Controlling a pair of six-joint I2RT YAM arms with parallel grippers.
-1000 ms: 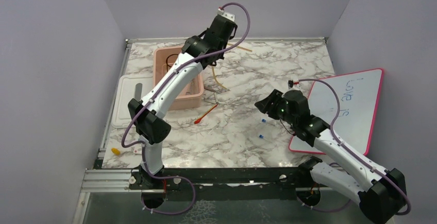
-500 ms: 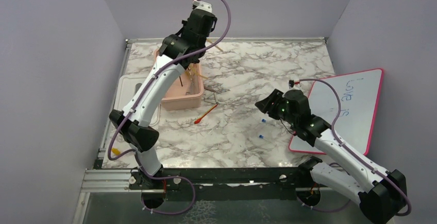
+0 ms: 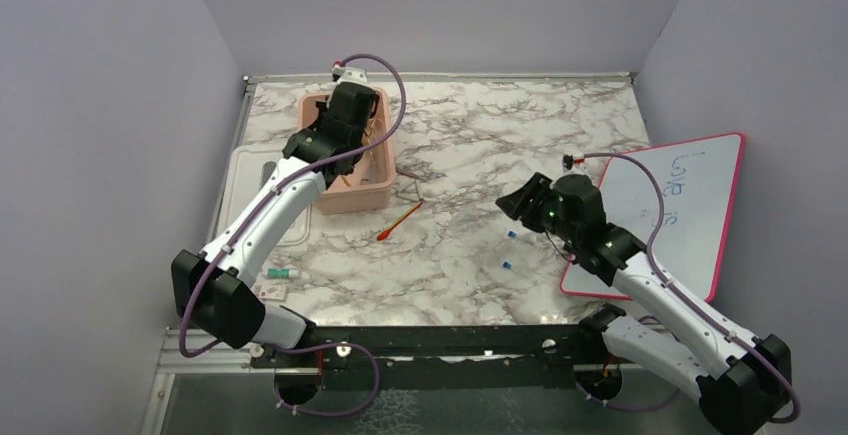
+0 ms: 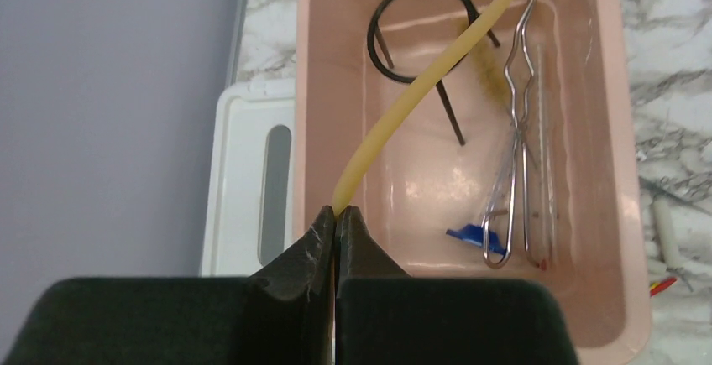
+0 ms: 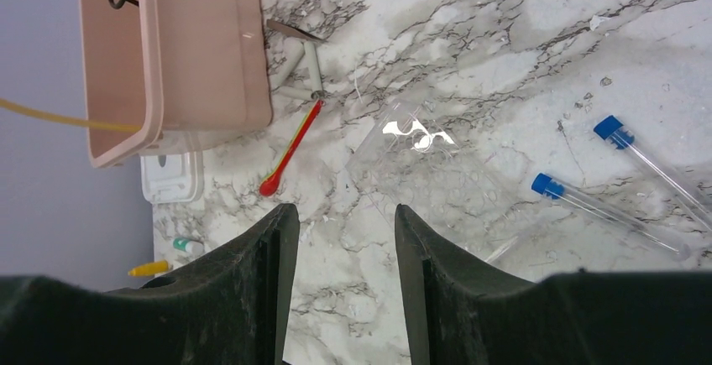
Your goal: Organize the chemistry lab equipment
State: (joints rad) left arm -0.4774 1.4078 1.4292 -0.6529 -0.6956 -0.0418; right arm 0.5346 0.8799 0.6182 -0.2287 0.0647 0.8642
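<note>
My left gripper hangs over the pink tub and is shut on one end of the long tan rubber tube, fingertips pressed together on it. The tube runs diagonally across the tub and out over its far rim. In the tub lie the black wire ring, the small brush, the thin metal tongs and a blue piece. The red-tipped stick lies on the table right of the tub. My right gripper is open and empty above the marble.
Two blue-capped clear tubes lie near my right gripper, with a clear plastic piece. The white lid sits left of the tub. The pink-framed whiteboard is at right. Small green and yellow pieces lie front left.
My left arm has swung from the back of the table leftward and down over the tub, carrying the tan tube with it. The right arm has not moved.
</note>
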